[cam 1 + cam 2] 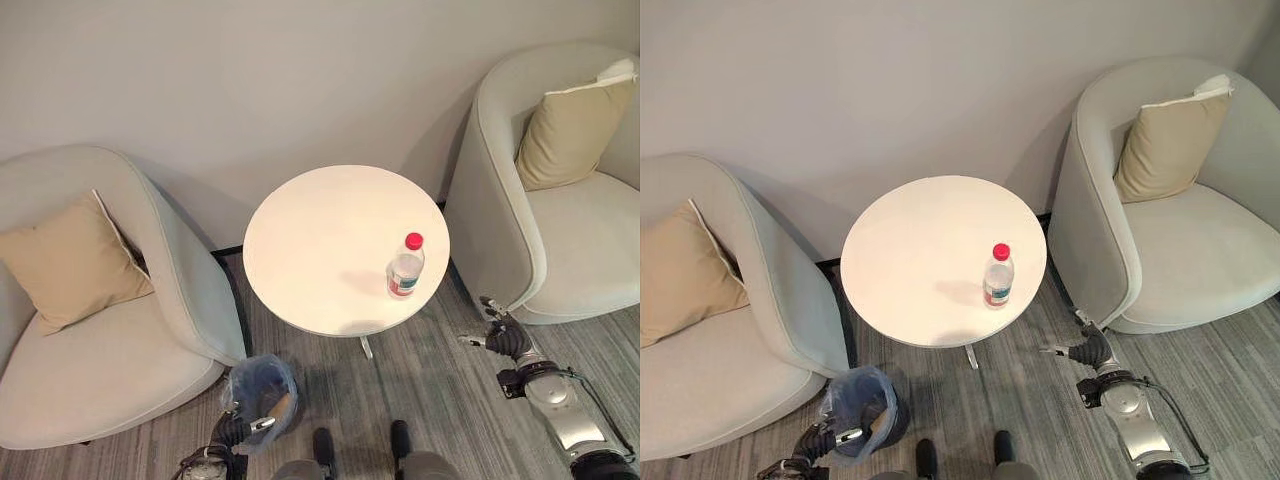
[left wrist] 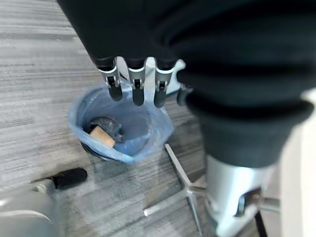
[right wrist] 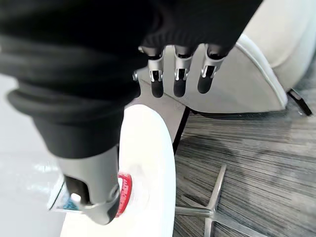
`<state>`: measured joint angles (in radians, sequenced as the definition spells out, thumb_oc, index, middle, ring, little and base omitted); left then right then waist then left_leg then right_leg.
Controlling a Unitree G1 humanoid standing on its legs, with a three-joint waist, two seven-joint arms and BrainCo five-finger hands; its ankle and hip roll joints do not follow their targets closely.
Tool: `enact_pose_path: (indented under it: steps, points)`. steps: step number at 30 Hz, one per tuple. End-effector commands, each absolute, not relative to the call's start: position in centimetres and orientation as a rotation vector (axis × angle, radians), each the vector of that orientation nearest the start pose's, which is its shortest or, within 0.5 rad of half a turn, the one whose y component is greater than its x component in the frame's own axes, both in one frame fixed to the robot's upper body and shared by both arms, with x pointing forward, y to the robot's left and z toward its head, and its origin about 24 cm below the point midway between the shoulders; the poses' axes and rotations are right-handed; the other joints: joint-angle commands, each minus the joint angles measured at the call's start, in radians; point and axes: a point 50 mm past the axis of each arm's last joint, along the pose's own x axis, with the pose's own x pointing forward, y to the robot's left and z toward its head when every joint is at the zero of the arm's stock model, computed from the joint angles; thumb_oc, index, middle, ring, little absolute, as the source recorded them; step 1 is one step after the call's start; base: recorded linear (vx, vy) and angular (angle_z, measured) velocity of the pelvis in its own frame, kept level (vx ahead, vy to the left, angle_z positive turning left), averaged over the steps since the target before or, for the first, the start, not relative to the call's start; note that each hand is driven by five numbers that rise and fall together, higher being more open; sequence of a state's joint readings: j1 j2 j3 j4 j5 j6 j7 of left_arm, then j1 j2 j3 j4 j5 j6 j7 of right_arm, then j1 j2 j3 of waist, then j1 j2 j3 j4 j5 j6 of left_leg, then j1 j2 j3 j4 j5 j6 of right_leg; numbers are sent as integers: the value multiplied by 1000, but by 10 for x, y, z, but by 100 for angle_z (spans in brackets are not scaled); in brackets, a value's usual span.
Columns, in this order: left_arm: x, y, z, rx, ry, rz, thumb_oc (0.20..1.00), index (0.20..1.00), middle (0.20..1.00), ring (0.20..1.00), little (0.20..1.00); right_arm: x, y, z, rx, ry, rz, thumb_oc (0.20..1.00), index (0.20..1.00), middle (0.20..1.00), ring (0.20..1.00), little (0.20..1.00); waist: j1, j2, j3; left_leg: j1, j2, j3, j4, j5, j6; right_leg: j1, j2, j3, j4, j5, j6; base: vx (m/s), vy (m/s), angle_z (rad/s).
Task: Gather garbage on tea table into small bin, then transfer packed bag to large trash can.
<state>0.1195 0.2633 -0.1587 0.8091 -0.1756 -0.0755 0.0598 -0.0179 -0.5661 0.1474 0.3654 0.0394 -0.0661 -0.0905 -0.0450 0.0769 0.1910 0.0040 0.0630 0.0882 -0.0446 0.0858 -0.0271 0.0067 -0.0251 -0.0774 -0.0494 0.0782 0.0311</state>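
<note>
A water bottle (image 1: 405, 267) with a red cap stands upright on the round white tea table (image 1: 320, 240). It is on the side of the table nearer the robot's right, close to the edge. Nothing is touching it.

Down on the floor by the table's left side sits the small bin (image 1: 262, 392). It has a blue bag (image 2: 143, 133) inside, and the bag folds out over the rim. Some trash lies at the bottom of the bin: a tan piece (image 2: 101, 136) next to something dark.

The left hand (image 2: 136, 81) hangs just above the bin. Its fingers point down, loose and straight, and they hold nothing. From the head camera, this hand is low at the near rim of the bin.

The right hand (image 1: 505, 338) is out to the right of the table, higher than the table top and just in front of the right armchair (image 1: 560, 210). Its fingers (image 3: 178, 79) are relaxed and not curled around anything. The hand is near the table edge but apart from the bottle. In the right wrist view, the bottle's red cap (image 3: 124, 193) peeks out past the thumb.

There are two pale armchairs, one on each side of the table. The left armchair (image 1: 150, 300) has a tan cushion (image 1: 72, 262), and the right one has a tan cushion (image 1: 572, 130) too. The floor (image 1: 420, 390) is grey striped carpet.
</note>
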Motion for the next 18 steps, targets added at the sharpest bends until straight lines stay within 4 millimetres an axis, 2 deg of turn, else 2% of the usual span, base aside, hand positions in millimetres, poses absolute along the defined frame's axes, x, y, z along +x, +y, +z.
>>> enact_pose_path:
  steps: [1,5,11,18]
  points:
    - [144,232,-123,229,821,76,1000,1000,1000,1000,1000,257,-247,17,-577,159,27,1000,1000,1000,1000,1000,19,-54,-23,35,-18,-7,54,-134,-37,14,-54,-13,45,-144,61,117,-31,18]
    - [134,234,-126,238,852,72,1000,1000,1000,1000,1000,274,-236,23,-543,126,19,1000,1000,1000,1000,1000,47,-50,-31,56,-19,-28,10,-120,-38,43,-52,-37,17,-147,59,72,0,10]
    - [126,238,-128,239,872,81,1000,1000,1000,1000,1000,288,-234,29,-502,105,-29,1000,1000,1000,1000,1000,70,-41,-29,51,-25,-50,-11,-109,-39,45,-55,-57,3,-144,62,31,18,16]
    - [128,239,-126,235,865,81,1000,1000,1000,1000,1000,305,-234,38,-479,97,-71,1000,1000,1000,1000,1000,99,-31,-5,5,-34,-82,-15,-91,-39,10,-60,-83,8,-143,61,-22,23,19]
